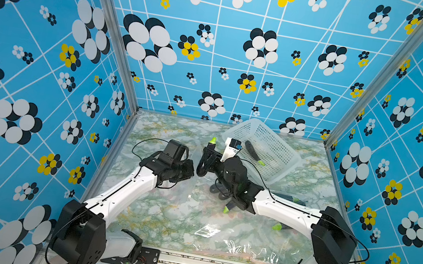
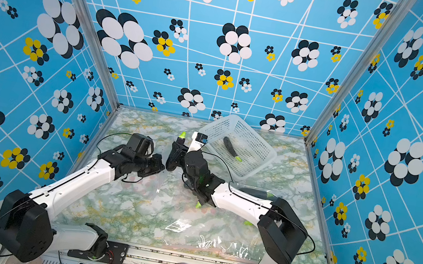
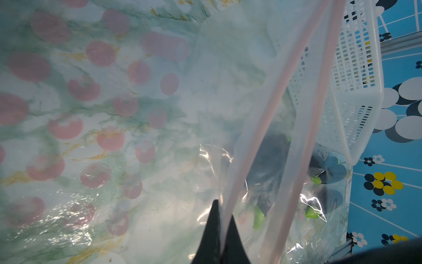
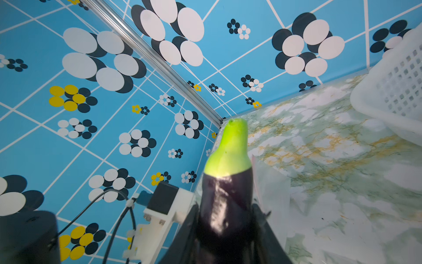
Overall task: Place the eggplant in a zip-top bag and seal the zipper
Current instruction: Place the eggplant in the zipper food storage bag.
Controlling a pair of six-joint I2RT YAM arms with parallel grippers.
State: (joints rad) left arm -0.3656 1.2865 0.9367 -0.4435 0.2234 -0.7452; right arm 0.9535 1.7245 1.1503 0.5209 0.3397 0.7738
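Purple green-capped eggplant (image 4: 226, 198) we clamp with our right gripper (image 4: 225, 214); left gripper (image 3: 222, 210) pinches the pink-zippered plastic bag (image 3: 279, 102) by its rim, holding the mouth open.

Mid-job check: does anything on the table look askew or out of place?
Only minor things. The basket sits skewed to the table edges, with a spare eggplant inside. Bagged eggplants lie partly under the right arm. The grips look sound: right jaws shut on the held eggplant, stem up; left jaws pinching the bag rim.
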